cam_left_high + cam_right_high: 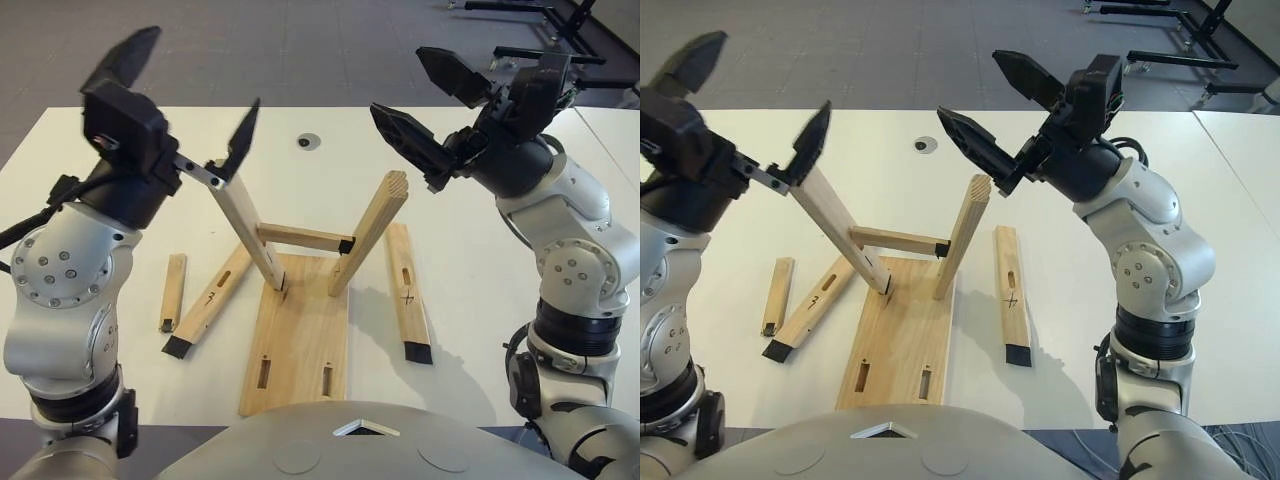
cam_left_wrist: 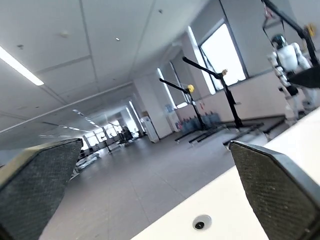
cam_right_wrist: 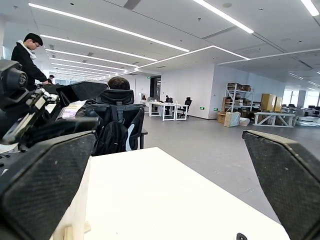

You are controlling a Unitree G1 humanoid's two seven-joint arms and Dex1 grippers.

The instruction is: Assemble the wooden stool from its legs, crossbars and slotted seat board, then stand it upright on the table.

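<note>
Pale wood seat board [image 1: 300, 335], black-tipped wooden leg [image 1: 408, 295], white table [image 1: 480, 250], grey floor [image 1: 300, 50]

Silver-grey arm shells [image 1: 60, 300], ringed screws [image 1: 55, 265] (left arm); black wrists [image 1: 125, 125], black cables [image 1: 25, 228], tapered black fingers [image 1: 243, 130]

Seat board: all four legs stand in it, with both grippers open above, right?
No. The left eye view shows only two legs standing in the seat board; the other two lie flat on the table. The left gripper and right gripper are open.
</note>
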